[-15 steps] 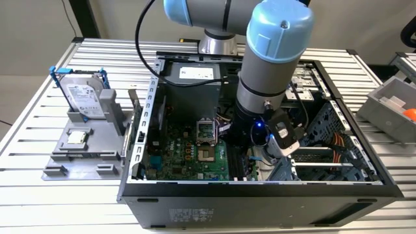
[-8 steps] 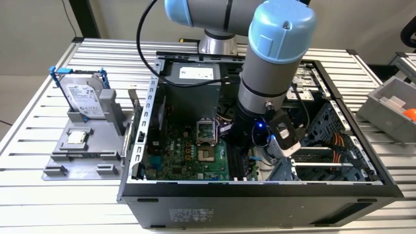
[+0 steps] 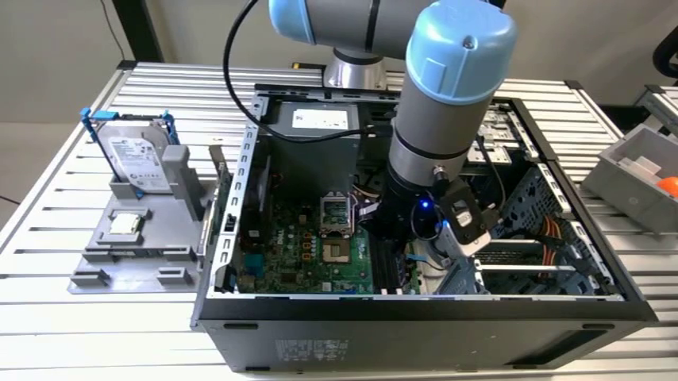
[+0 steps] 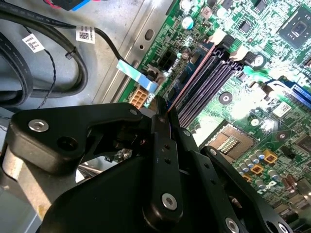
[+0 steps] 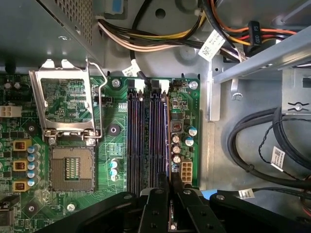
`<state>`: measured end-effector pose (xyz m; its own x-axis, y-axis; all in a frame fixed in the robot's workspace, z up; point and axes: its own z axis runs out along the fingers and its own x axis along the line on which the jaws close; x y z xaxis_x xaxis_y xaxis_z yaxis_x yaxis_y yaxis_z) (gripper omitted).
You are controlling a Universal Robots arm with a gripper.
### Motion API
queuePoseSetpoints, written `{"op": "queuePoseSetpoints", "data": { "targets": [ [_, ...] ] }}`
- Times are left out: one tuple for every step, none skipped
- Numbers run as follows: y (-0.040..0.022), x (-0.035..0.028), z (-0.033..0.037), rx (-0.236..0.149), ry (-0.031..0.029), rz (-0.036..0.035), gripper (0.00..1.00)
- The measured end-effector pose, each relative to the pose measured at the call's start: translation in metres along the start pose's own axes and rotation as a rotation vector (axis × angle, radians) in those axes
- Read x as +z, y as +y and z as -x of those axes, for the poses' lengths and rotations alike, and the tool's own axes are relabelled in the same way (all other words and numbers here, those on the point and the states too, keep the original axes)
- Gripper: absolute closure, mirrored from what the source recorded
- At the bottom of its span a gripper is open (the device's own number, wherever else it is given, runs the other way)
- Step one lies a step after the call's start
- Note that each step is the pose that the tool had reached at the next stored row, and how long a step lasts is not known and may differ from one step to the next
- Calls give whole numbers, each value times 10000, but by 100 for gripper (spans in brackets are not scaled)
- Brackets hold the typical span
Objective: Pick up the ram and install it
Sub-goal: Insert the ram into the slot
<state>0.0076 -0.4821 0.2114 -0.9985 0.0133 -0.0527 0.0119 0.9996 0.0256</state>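
Note:
My gripper (image 3: 408, 238) is low inside the open computer case (image 3: 424, 309), over the black memory slots (image 5: 143, 141) of the green motherboard (image 3: 307, 262). In both wrist views the ram (image 5: 168, 141) shows edge-on as a thin brownish strip running away from the fingertips, lined up along the outermost slot on the side nearest the cables. The gripper (image 5: 170, 187) is shut on its near end. In the second wrist view the ram (image 4: 192, 80) lies along the slots (image 4: 214, 77), with the gripper (image 4: 163, 114) at its near end. I cannot tell how deep it sits.
Black cables (image 5: 252, 141) and a metal drive bracket (image 5: 262, 63) crowd the side beside the slots. The processor socket (image 5: 73, 167) with its raised frame lies on the other side. Outside the case stand a grey fixture (image 3: 138, 246) with a hard drive (image 3: 138, 159) and a grey bin (image 3: 636, 178).

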Motion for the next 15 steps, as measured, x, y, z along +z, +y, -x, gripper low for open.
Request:
{"op": "queuePoseSetpoints", "data": {
  "targets": [
    [0, -1, 0, 0, 1, 2, 100],
    [0, 0, 0, -1, 1, 4, 100],
    [0, 0, 0, -1, 1, 5, 100],
    [0, 0, -1, 0, 1, 6, 100],
    [0, 0, -2, -1, 1, 6, 100],
    [0, 0, -5, -2, 1, 6, 100],
    [0, 0, -10, -3, 1, 7, 100],
    [0, 0, -15, -7, 0, 8, 100],
    [0, 0, -16, -9, 0, 7, 100],
    [0, 0, -17, -11, 1, 8, 100],
    [0, 0, -17, -11, 1, 8, 100],
    [0, -1, -18, -11, 1, 7, 100],
    [0, -1, -18, -10, 1, 7, 100],
    [1, -1, -18, -11, 2, 4, 100],
    [4, -2, -18, -10, 2, 0, 100]
  ]
}}
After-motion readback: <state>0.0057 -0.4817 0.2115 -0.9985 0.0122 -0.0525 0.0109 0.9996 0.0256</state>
